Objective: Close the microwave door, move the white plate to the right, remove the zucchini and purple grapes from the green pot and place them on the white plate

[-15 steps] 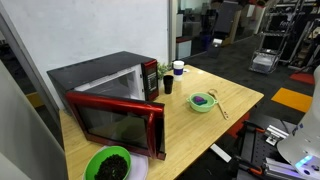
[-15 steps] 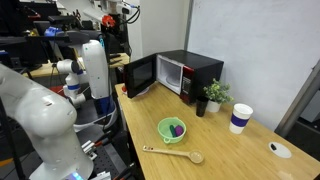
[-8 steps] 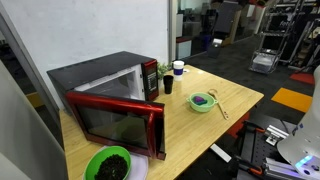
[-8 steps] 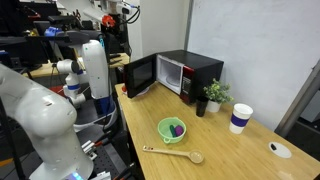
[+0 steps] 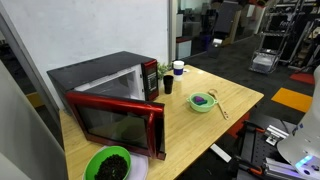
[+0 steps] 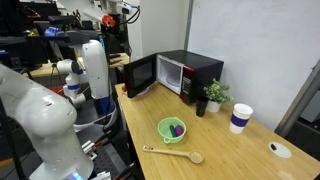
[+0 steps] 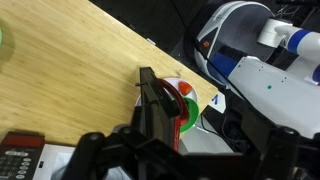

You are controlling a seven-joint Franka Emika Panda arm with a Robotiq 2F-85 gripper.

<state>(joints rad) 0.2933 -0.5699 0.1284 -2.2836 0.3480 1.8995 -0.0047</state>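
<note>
One gripper (image 7: 158, 115) comes up from the bottom edge of the wrist view over the wooden table (image 7: 70, 70); its dark fingers (image 7: 150, 95) stand spread as wide as they go; they hold nothing and touch nothing; the tips hang over the table's edge, with a red, green and white object (image 7: 186, 108) just behind them and white robot housing (image 7: 270, 85) further right.

In an exterior view, going from the left: the microwave door (image 5: 115, 125) stands swung open, its red frame jutting toward the camera from the red microwave (image 5: 105, 80); a bright green bowl (image 5: 108, 163) of dark contents sits at the near corner; a white edge just beside it looks like the white plate (image 5: 138, 168), mostly hidden; a black cup (image 5: 167, 85) stands near the microwave; the green pot (image 5: 203, 102) rests well apart to the right, the purple grapes (image 5: 202, 100) inside it; the zucchini is too small to tell; a wooden spoon (image 5: 221, 106) lies just beside the pot.
</note>
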